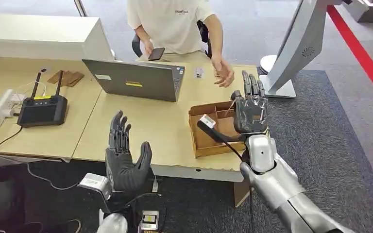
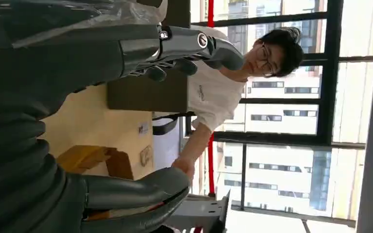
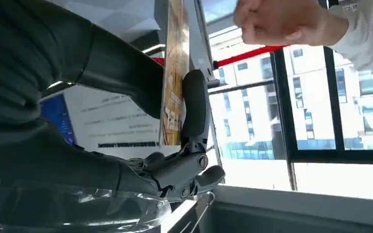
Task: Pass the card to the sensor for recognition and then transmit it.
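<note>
Counter (image 1: 141, 131): pale wood, two tops butted together — the near edge runs by the left robot hand; bare surface lies between the laptop and that edge.
Floor (image 1: 340, 131): dark carpet to the right of the counter, a red stripe crossing the far corner.
White stand (image 1: 298, 46): a slanted white column on a flat base, on the floor just off the counter's right end.
Person (image 1: 172, 22): seated behind the counter in a pale shirt with small dark chest print too fine to read, holding a phone (image 1: 156, 54); the other hand (image 1: 223, 74) reaches over the counter near the right hand's fingertips.
Laptop (image 1: 136, 80): grey, lid facing the robot, with a yellow sticker and a white label, neither readable.
Cardboard box (image 1: 209, 131): open, shallow, at the counter's right near edge, directly under the right hand.
Controller (image 1: 43, 109): black, two antennas up, a cable trailing off the left edge.
Left hand (image 1: 124, 155): raised before the near edge, fingers spread apart, holding nothing.
Right hand (image 1: 250, 109): raised above the box, thumb and a finger pinching the card.
Card (image 3: 174, 73): upright and edge-on in the right wrist view — orange-brown face with blurred print.
</note>
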`<state>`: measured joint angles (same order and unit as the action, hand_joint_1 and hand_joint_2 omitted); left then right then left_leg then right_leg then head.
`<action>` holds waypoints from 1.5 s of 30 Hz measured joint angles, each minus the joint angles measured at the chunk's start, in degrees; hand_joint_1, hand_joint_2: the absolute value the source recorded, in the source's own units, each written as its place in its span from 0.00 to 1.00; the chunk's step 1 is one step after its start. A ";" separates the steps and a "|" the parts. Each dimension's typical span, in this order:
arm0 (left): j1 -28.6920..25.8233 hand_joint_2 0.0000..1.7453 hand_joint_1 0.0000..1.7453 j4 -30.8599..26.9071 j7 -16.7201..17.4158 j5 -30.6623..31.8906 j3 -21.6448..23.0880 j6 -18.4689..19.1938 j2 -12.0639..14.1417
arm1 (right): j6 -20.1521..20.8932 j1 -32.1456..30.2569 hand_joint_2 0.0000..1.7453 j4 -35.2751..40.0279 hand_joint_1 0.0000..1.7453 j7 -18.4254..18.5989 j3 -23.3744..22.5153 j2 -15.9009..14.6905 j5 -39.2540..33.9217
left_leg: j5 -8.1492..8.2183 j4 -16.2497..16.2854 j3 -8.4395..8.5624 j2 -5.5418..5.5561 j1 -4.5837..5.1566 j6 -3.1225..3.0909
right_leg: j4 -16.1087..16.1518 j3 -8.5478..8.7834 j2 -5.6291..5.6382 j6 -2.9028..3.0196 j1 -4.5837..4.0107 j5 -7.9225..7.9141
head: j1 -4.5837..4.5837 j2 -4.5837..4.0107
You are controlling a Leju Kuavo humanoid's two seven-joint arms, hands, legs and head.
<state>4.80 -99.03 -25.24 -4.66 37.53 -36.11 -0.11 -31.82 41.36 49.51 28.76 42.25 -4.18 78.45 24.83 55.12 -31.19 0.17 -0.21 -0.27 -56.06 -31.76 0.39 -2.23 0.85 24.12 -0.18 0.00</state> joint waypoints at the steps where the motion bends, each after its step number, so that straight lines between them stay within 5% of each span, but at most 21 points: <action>1: 0.28 1.00 0.00 0.17 0.02 -0.39 0.20 0.00 0.00 | 1.35 0.00 1.00 1.38 1.00 0.04 -0.33 -0.37 0.52 | 0.00 0.00 0.00 0.00 0.00 0.00 | 0.00 0.00 0.00 0.00 0.00 0.00 | 0.02 0.00; 10: 3.32 1.00 0.00 2.27 -0.41 -3.85 3.10 0.00 -0.24 | 12.89 3.36 1.00 5.44 1.00 0.04 -1.46 -2.10 0.24 | -0.01 0.00 -0.02 0.01 0.01 0.00 | -0.01 -0.01 0.00 -0.01 0.01 -0.03 | 0.00 0.00; 24: 5.18 1.00 0.00 5.13 0.24 -6.16 8.17 0.00 -0.26 | 17.57 9.80 1.00 -2.34 1.00 2.97 -1.18 -1.68 0.30 | -0.01 0.01 -0.20 0.05 0.00 0.00 | -0.01 -0.14 -0.02 -0.02 0.01 -0.03 | 0.00 0.00; 25: 5.19 1.00 0.00 5.22 0.31 -6.10 8.50 0.00 -0.26 | 17.57 9.99 1.00 -2.78 0.19 2.95 -1.05 -1.55 0.39 | 0.00 0.01 -0.22 0.06 0.00 0.00 | -0.01 -0.16 -0.03 -0.02 0.01 -0.03 | 0.00 0.00; 27: 5.20 1.00 0.00 5.31 0.48 -5.88 8.87 0.00 -0.26 | 17.57 10.25 1.00 -3.52 0.00 2.97 -0.81 -1.20 0.48 | 0.00 0.01 -0.26 0.08 0.00 0.00 | -0.01 -0.20 -0.04 -0.02 0.00 -0.02 | 0.00 0.00; 45: 4.88 1.00 0.00 5.40 2.62 -2.93 9.22 0.00 -0.13 | 14.06 10.31 1.00 -5.91 0.00 2.45 -0.48 -0.06 -3.05 | -0.03 0.01 -0.22 0.06 0.00 0.00 | -0.04 -0.16 -0.03 -0.02 0.00 -0.05 | 0.00 0.00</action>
<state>9.68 -93.64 -22.62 -7.59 46.75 -36.11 -0.24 -17.76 51.67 43.60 31.21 41.77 -4.24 75.39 24.80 55.13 -31.41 0.23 -0.21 -0.27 -56.10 -31.93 0.35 -2.25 0.86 24.07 -0.18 0.00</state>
